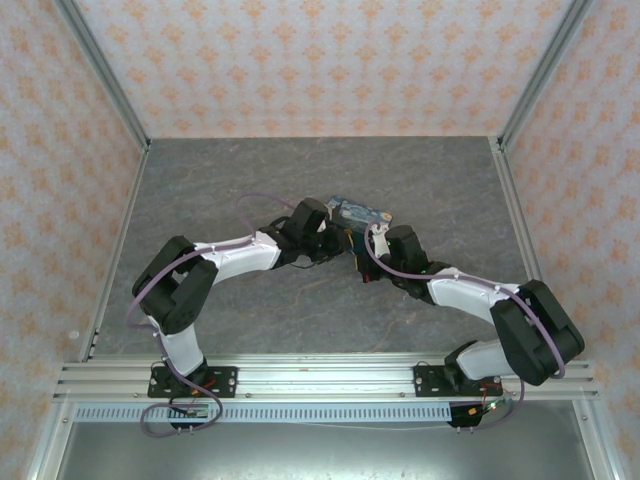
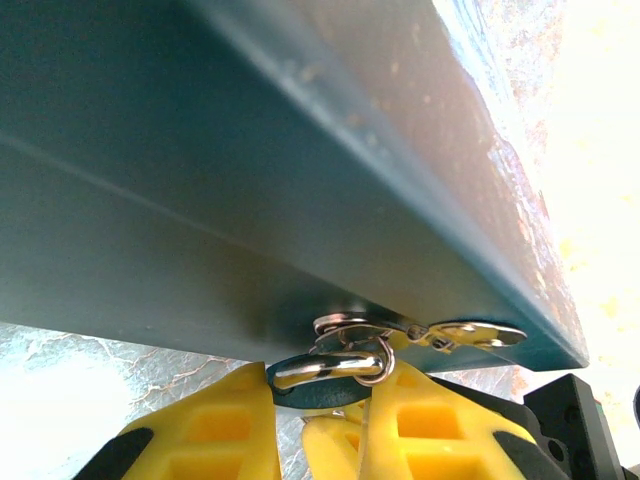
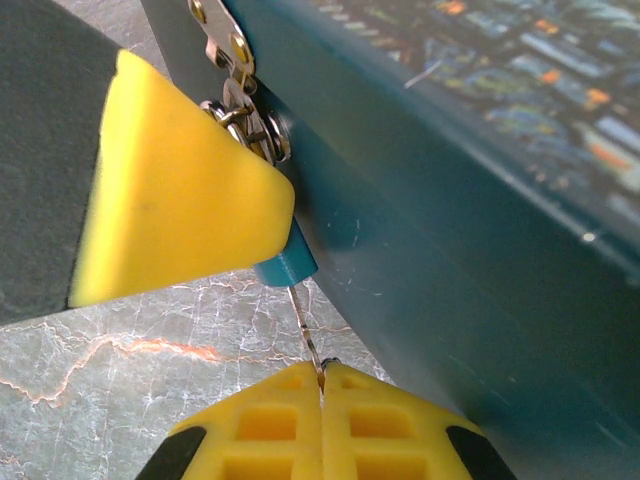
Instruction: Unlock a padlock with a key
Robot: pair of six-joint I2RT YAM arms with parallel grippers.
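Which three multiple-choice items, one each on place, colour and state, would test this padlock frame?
1. Where is the padlock?
A. flat on the table, away from the tin
B. hanging at the hasp on the side wall of the tin
C. on the tin's lid

2. What colour are the fingers of the right hand?
A. red
B. white
C. yellow

3. What is the right hand doing?
A. shut on the key
B. open over the tin
C. shut on the tin's lid

Answers:
1 B: its shackle is hooked at the hasp.
2 C: both show yellow in the right wrist view.
3 A: the fingers meet on the key's end, and its tip is at the padlock's base.
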